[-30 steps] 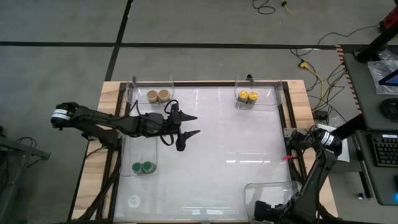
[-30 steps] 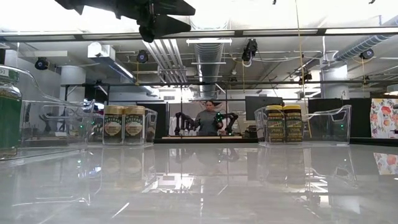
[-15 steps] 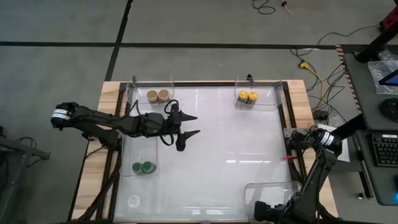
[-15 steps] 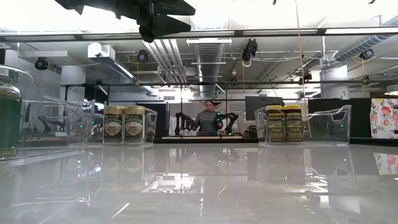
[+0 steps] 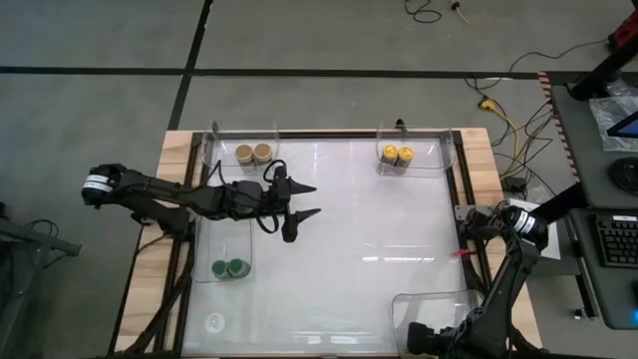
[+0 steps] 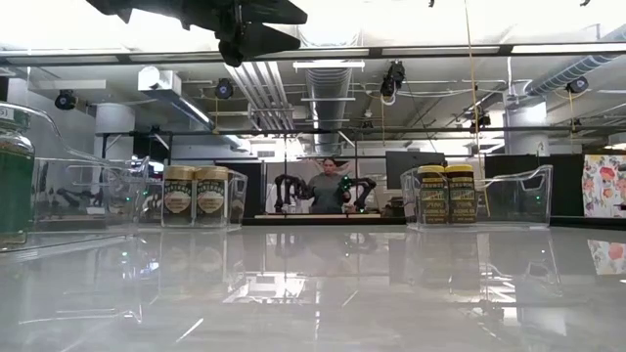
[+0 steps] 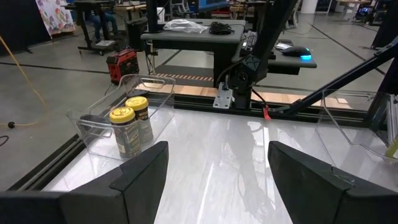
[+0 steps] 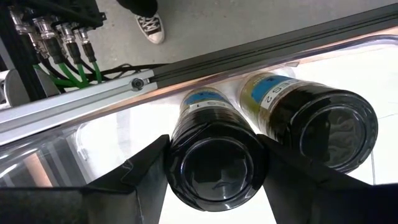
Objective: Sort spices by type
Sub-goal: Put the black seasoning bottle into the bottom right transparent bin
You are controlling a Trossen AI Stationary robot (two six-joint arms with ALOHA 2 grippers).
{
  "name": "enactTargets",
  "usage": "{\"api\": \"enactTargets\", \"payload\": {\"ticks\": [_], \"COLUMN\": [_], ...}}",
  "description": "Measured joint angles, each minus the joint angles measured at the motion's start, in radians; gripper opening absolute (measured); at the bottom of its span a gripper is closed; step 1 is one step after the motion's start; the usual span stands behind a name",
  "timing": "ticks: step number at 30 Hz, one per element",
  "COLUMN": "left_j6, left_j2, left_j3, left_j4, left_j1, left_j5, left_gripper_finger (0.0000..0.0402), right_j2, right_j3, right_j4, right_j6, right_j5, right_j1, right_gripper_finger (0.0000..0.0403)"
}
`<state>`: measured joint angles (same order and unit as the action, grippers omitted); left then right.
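My left gripper (image 5: 311,200) hangs open above the table's middle left, high over the glass (image 6: 256,27), and nothing stands between its fingers (image 7: 214,180). My right gripper (image 8: 214,171) reaches down into the near-right clear bin (image 5: 431,302) and is around one black-lidded jar (image 8: 217,163). A second black-lidded jar (image 8: 326,127) stands upright right beside it. Two tan-lidded jars (image 5: 252,153) stand in the far-left bin, two yellow-lidded jars (image 5: 397,155) in the far-right bin, and two green-lidded jars (image 5: 230,267) in the near-left bin. In the high view the right arm hides the black jars. My right gripper comes from above, pointing down, with one finger (image 8: 146,171) on each side of the black-lidded jar's upper part (image 8: 180,146), just beside its lid. The jar is upright between them. Its base is hidden below it, so whether it rests on the bin floor cannot be told.
Each clear bin sits at an edge of the glossy white table (image 5: 369,239). A metal frame rail (image 8: 205,65) runs just outside the near-right bin. Beyond the far edge a person (image 6: 329,191) stands in the room, and a desk with a keyboard (image 5: 613,239) sits to the right.
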<state>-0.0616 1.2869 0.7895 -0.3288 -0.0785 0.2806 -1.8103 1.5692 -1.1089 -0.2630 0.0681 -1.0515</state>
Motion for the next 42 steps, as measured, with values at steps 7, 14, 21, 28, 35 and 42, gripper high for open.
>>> {"api": "enactTargets", "payload": {"ticks": [7, 14, 21, 28, 35, 42], "left_j6": [0.000, 0.000, 0.000, -0.001, -0.009, -0.031], "left_j2": [0.000, 0.000, 0.000, 0.000, 0.000, 0.000], "left_j3": [0.000, 0.000, 0.000, 0.000, 0.000, 0.000], "left_j4": [0.000, 0.000, 0.000, 0.000, 0.000, 0.000], "left_j1": [0.000, 0.000, 0.000, 0.000, 0.000, 0.000], "left_j5": [0.000, 0.000, 0.000, 0.000, 0.000, 0.000], "left_gripper_finger": [0.0260, 0.0260, 0.0260, 0.0260, 0.0260, 0.0260], "right_j2": [0.000, 0.000, 0.000, 0.000, 0.002, 0.002], "right_j3": [0.000, 0.000, 0.000, 0.029, 0.063, 0.094], "right_j4": [0.000, 0.000, -0.003, -0.056, -0.118, -0.225], "right_j6": [-0.001, 0.001, 0.002, 0.016, 0.041, 0.130], "right_j5": [0.000, -0.008, -0.016, -0.020, -0.054, -0.087], "right_j1": [0.000, 0.000, 0.000, -0.005, -0.029, -0.052], "right_gripper_finger": [0.0220, 0.0246, 0.0252, 0.0253, 0.0257, 0.0249]}}
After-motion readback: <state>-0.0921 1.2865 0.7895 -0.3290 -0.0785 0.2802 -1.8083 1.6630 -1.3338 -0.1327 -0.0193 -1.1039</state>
